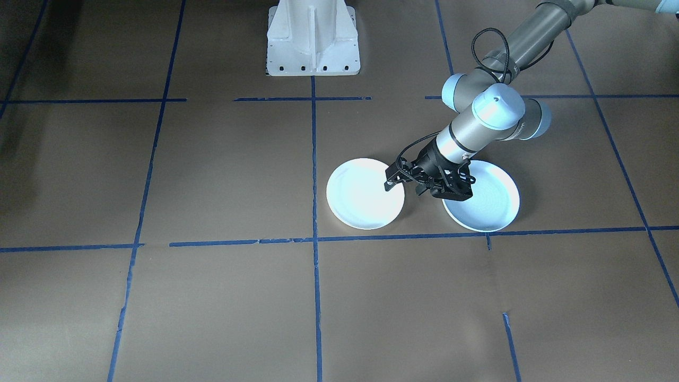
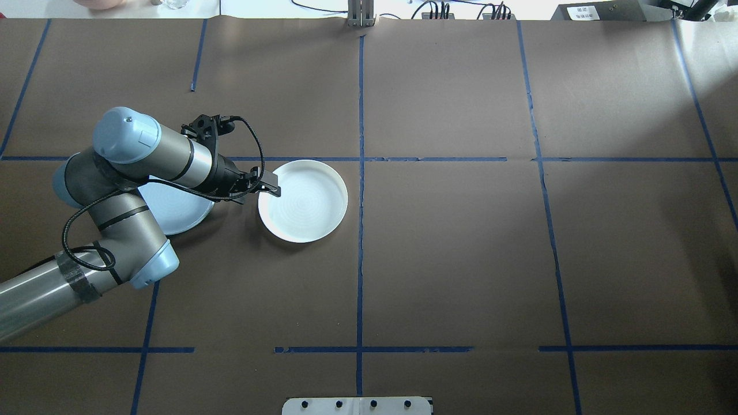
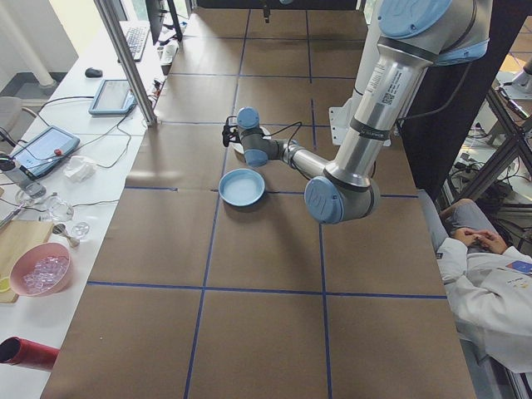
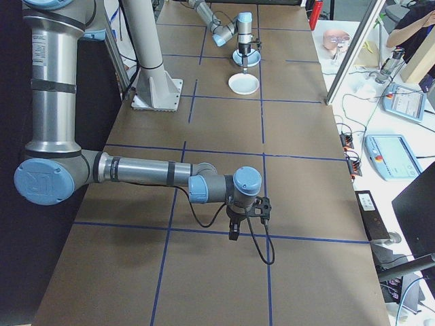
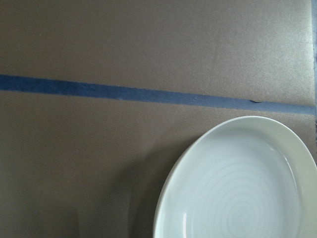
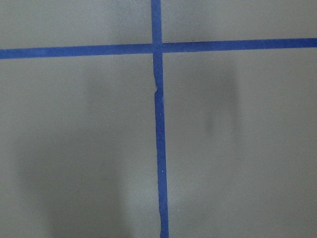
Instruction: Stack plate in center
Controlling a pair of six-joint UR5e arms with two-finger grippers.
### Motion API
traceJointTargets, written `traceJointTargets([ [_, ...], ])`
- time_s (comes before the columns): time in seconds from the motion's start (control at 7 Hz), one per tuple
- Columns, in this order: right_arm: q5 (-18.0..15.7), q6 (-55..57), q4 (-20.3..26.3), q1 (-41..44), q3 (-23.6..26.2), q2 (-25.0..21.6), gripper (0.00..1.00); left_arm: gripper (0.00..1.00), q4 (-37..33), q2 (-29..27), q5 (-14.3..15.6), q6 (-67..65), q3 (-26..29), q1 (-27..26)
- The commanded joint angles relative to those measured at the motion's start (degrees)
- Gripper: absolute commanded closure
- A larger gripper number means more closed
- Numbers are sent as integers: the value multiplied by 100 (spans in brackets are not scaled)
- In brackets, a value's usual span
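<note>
Two round, shallow, pale plates lie flat on the brown table. The center plate, with faint rings, sits just left of the middle tape line and fills the lower right of the left wrist view. The other plate lies further left, partly under my left arm. My left gripper hangs tilted at the center plate's near rim; whether its fingers are open or closed on the rim I cannot tell. My right gripper hovers low over bare table far off, and its state cannot be told.
Blue tape lines divide the brown table into squares. The robot's white base stands at the table edge. Side benches hold tablets, a pink bowl and cables, and a seated person is beside the table.
</note>
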Motion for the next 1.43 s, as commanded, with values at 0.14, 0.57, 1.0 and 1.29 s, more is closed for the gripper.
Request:
traceJointTargets([
  [0.14,0,0,0,0,0,0,0,25,15,-13,35,-1,85,93],
  [0.57,0,0,0,0,0,0,0,100,24,-48,17,-18,68,94],
  [1.0,0,0,0,0,0,0,0,100,24,-40,17,17,-54,24],
  [1.29,0,0,0,0,0,0,0,100,24,196,-131,157,-370,-615],
])
